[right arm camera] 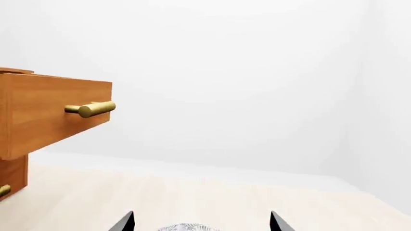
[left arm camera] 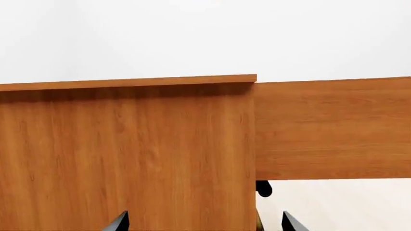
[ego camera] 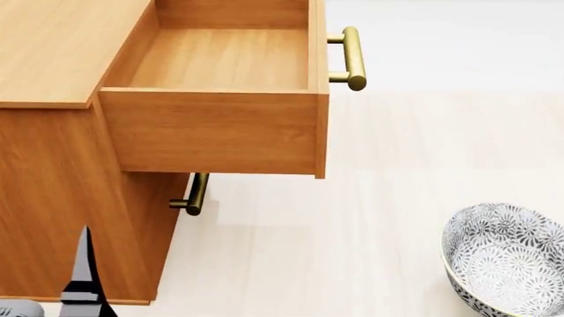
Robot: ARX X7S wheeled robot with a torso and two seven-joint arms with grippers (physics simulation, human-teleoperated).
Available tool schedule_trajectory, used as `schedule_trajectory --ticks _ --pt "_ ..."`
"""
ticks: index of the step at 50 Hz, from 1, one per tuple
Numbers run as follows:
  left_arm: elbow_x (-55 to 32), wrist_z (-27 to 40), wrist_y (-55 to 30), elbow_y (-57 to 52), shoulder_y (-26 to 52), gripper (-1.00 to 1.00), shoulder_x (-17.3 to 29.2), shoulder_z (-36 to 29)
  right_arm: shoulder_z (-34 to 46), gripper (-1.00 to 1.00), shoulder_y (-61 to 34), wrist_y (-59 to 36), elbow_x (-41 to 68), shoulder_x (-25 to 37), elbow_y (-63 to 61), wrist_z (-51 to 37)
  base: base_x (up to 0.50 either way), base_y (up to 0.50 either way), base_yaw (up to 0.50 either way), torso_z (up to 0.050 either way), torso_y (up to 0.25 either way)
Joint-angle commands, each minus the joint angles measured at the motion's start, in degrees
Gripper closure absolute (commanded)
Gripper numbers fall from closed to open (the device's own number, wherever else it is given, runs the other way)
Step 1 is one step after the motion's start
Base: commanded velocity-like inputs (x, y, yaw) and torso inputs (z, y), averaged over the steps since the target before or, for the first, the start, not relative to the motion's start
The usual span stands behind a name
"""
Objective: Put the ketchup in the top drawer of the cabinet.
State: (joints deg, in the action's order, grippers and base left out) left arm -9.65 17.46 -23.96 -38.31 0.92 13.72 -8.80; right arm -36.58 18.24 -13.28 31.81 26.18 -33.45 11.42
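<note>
Drawer: as it stands pulled fully out, the drawer (ego camera: 224, 59) shows a bare wooden floor, so the can may go in from above.
Cabinet: the cabinet (ego camera: 53, 198) fills the left wrist view; a lower handle (ego camera: 195, 195) sits on its closed front.
Ketchup: in no view; where it is cannot be told.
Left claw (left arm camera: 204, 222): tips spread, empty, beside the cabinet side.
Right claw (right arm camera: 201, 221): tips spread, empty, short of the bowl (ego camera: 506, 257), which stands on the table well apart from the cabinet.
</note>
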Motion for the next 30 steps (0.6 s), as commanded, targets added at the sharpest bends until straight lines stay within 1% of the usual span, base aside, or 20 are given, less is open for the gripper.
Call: schedule_trajectory --ticks 1,7,15,30 --pt "-0.2 0.5 0.2 0.8 0.4 -1.0 0.3 -0.5 -3.8 -1.0 5.8 4.8 0.4 -3.6 0.7 3.4 0.0 0.0 0.0 0.0 0.0" --pt "-0.5 0.7 0.7 1.3 0.4 -1.0 0.5 -0.6 -5.0 -1.0 7.8 8.1 0.7 -6.4 2.7 5.4 0.0 0.0 0.0 0.0 0.0" --pt "-0.8 0.9 1.1 1.6 0.2 -1.0 0.8 -0.6 -5.2 -1.0 10.2 10.4 0.1 -8.3 5.5 8.0 0.0 0.0 0.0 0.0 0.0" --pt "-1.3 1.4 1.4 1.9 0.3 -1.0 1.3 -0.9 -3.8 -1.0 10.2 14.8 -2.6 -11.3 11.5 10.2 0.0 0.0 0.0 0.0 0.0"
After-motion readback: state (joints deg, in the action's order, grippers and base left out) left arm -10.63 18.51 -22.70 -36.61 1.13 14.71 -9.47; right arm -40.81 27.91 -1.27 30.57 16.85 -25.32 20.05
